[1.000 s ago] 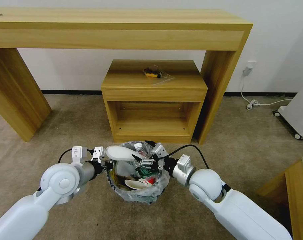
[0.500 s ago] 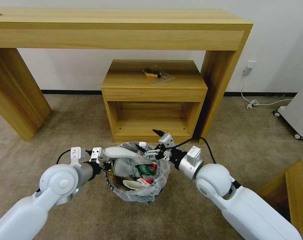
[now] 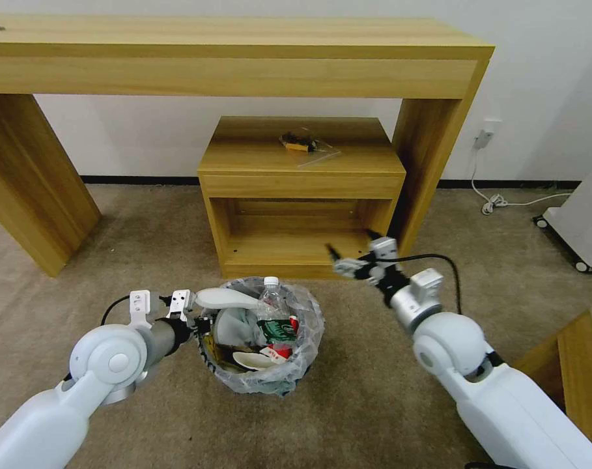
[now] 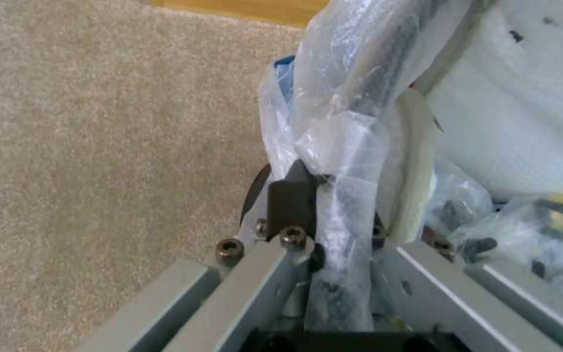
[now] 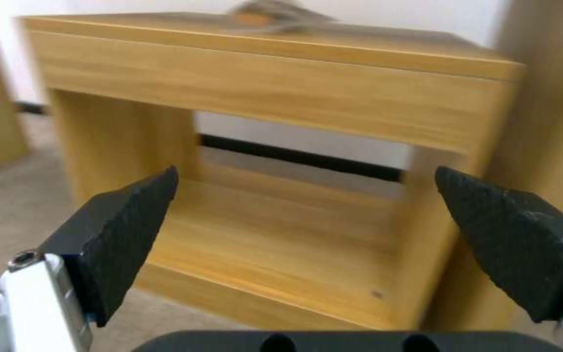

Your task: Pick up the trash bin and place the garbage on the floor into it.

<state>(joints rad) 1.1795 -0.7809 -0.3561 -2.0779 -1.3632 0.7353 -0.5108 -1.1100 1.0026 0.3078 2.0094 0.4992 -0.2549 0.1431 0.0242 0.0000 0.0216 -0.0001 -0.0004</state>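
The trash bin (image 3: 309,339), lined with a crinkled clear bag, stands on the beige floor (image 3: 133,247) in front of me. It holds garbage: a clear bottle (image 3: 270,305) upright, a white slipper (image 3: 225,298) lying over the rim, red wrappers and another white piece. My left gripper (image 3: 202,324) is shut on the bin's left rim; in the left wrist view its dark finger (image 4: 291,195) pinches the bag-covered rim (image 4: 386,78). My right gripper (image 3: 350,242) hangs open and empty to the right of the bin, in front of the small cabinet, its black pads (image 5: 125,230) spread wide.
A small wooden cabinet (image 3: 302,195) with an open shelf stands just behind the bin, under a long wooden table (image 3: 243,58). A wrapper lies on the cabinet top. A white wheeled unit (image 3: 585,221) and a cable sit at right, and a wooden corner (image 3: 569,371) is near my right arm.
My right gripper let go of the clear bottle in the bin, then rose and drew away to the right toward the cabinet. The left gripper kept its hold on the rim.
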